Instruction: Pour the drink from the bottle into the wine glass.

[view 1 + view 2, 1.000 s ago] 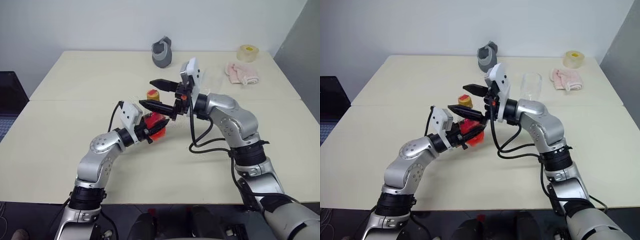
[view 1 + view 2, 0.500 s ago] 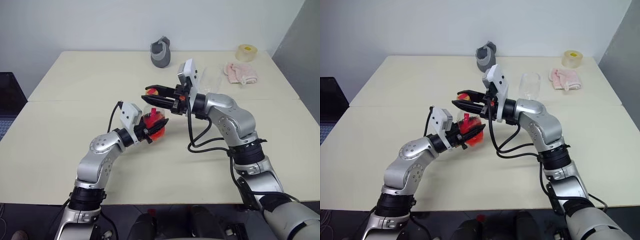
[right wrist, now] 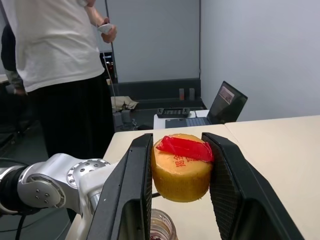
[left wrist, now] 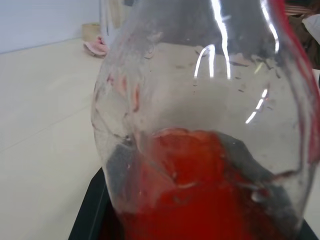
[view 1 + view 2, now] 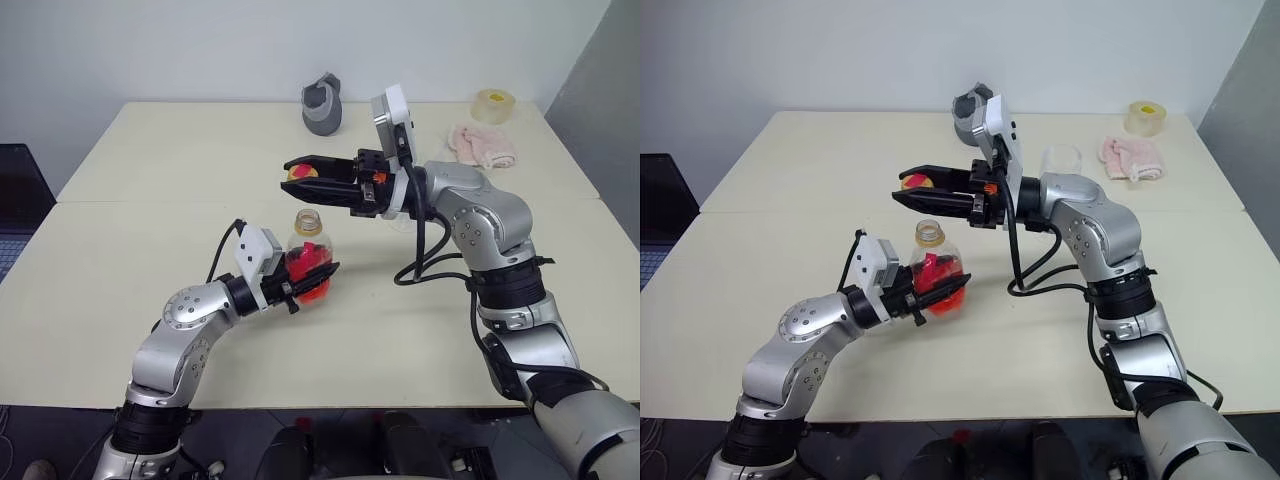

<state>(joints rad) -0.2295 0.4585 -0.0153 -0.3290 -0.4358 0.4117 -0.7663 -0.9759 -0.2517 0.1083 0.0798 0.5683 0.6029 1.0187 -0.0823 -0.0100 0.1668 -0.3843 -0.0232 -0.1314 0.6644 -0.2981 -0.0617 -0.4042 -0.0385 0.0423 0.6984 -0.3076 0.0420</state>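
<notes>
Left claw [image 5: 318, 279] clamps the uncapped bottle [image 5: 308, 257], upright, red drink [image 5: 310, 272] low inside, above the counter [image 5: 120, 250] middle. Right claw [image 5: 296, 174] pinches the yellow-and-red cap [image 3: 181, 167] just above its mouth. Wine glass [image 5: 1061, 173] stands behind the right arm, toward the far right corner.

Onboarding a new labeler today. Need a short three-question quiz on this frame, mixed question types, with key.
1. True or false: the cap is screwed onto the bottle.
2. The left gripper is shut on which thing? A) the wine glass B) the bottle C) the pink cloth
3. Fill in: the bottle's open neck stands below the ____ gripper.

Key
1. False. The right gripper holds the cap between its fingers, lifted off above the bottle.
2. B. The red drink sits in the bottle's lower part.
3. Right. The wine glass stands on the table behind that arm.
</notes>
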